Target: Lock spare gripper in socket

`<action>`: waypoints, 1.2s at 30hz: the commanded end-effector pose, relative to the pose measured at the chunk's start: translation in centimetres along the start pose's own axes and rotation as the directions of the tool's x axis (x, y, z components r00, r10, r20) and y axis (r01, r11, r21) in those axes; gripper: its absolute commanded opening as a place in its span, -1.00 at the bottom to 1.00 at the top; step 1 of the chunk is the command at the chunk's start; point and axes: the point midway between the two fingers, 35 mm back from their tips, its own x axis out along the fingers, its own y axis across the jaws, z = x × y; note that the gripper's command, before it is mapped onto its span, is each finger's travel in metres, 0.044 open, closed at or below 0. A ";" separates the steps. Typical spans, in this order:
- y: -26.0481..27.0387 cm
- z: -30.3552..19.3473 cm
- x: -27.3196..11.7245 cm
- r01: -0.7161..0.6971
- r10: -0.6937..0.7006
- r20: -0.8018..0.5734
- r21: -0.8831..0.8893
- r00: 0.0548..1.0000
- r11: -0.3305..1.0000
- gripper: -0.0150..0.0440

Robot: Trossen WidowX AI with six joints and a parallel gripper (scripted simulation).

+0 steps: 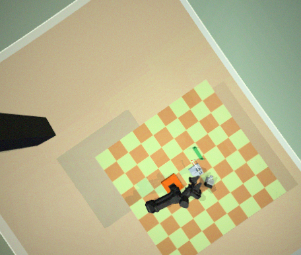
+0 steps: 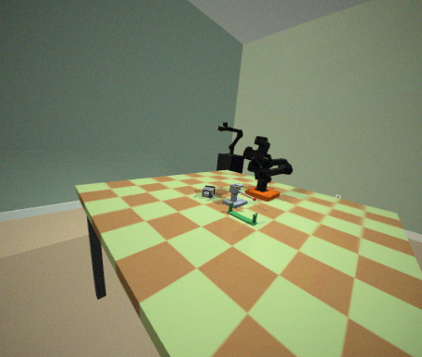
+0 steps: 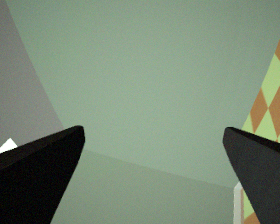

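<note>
- Orange-and-pale-green checkered tabletop [image 1: 166, 120] [image 2: 246, 270] [image 3: 278, 107] slants beyond one finger of the jaws.
- Black jaws spread wide, gripping nothing.
- Grey mount with its white, red-tipped pin [image 2: 246, 195] stands below the jaws, apart from them.

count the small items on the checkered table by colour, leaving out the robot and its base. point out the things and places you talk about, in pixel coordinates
Green: 1, the long bracket [image 1: 198, 153] [image 2: 242, 217]
Grey: 2, the mount [image 1: 195, 170] [image 2: 235, 203] and the small block [image 1: 209, 181] [image 2: 208, 191]
Total: 3
</note>
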 end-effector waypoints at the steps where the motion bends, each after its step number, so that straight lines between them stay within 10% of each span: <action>1: 0.0 0.0 0.1 0.008 -0.008 0.001 -0.009 1.000 1.000 0.78; 8: -0.7 1.1 3.2 0.303 -0.319 0.018 -0.373 0.947 0.877 0.53; 16: -3.2 1.3 6.3 0.379 -0.692 -0.032 -0.818 0.721 0.433 0.53; 25: -6.5 0.1 7.8 -0.218 -0.956 -0.097 -0.975 0.276 0.037 0.53; 36: -8.7 -1.7 7.8 -0.835 -0.976 -0.070 -0.507 -0.208 0.215 0.53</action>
